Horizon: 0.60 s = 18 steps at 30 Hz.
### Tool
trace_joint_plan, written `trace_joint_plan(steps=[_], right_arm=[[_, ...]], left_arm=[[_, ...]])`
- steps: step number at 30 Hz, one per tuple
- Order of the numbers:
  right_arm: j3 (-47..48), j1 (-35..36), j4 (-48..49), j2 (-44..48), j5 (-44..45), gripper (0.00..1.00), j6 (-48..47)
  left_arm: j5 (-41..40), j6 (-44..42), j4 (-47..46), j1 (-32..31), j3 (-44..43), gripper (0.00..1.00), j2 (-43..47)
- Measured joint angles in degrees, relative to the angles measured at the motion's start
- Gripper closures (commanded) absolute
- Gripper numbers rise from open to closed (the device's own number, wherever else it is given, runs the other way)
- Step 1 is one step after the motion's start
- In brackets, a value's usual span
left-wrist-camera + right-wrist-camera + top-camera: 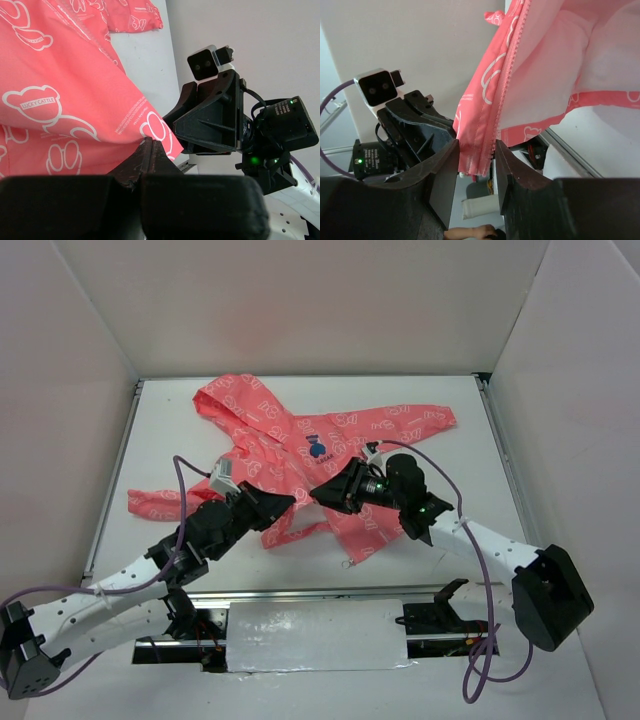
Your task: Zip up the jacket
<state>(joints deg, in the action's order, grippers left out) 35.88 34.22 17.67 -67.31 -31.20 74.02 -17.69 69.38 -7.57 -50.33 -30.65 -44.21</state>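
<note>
**Jacket** (300, 455): one. It is spread on the table (480, 440) with the hood at the far left and two sleeves thrown out to the sides. The lower front is lifted off the surface between the two arms. One blue emblem (318, 448) is borne on the chest.

**Zip** (507, 80): one row of teeth is seen, running down a front edge into the right gripper. The slider is not made out.

**Left gripper** (150, 150): one. Its fingers are pressed together on the bottom hem of the jacket, and the cloth is drawn taut from them.

**Right gripper** (476, 150): one. Its fingers stand apart, with the bottom of the zip edge hanging in the gap. Whether either pad touches the cloth cannot be told.

**Step in hand**, as judged: the foot of the zip is being secured. The hem is anchored on the left, and the toothed edge is straddled on the right but not yet clamped.

**Next move**, as judged: the right fingers are to be closed on the slider or the edge beside it. The slider must first be found, then drawn up the teeth against the left hold. Slack cloth could be caught in the teeth.

**Table**: one, white, walled on three sides.
</note>
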Motion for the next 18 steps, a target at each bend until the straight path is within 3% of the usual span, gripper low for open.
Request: trace_joint_plan(steps=[3,7,10,16,17,18], right_arm=[[-1.25,0.0,2.19,0.0,-0.37,0.63,1.6],[-2.27,0.0,2.69,0.09,-0.35,0.84,3.02],[-2.27,0.0,2.58,0.63,0.39,0.94,2.99],[-1.49,0.0,2.19,1.55,0.96,1.0,1.88],[-1.36,0.0,2.14,1.6,0.98,1.0,1.53],[-1.25,0.0,1.95,1.73,1.11,1.0,1.18]], left_arm=[[0.0,0.07,-0.07,0.0,0.28,1.0,0.33],[0.0,0.07,0.11,0.0,0.74,1.0,0.83],[0.02,0.04,0.24,0.0,0.79,1.0,0.87],[-0.02,0.04,1.81,0.0,1.42,1.0,2.21],[-0.02,0.04,2.27,0.0,1.44,0.95,2.45],[-0.02,0.02,2.69,0.0,1.44,0.7,2.58]])
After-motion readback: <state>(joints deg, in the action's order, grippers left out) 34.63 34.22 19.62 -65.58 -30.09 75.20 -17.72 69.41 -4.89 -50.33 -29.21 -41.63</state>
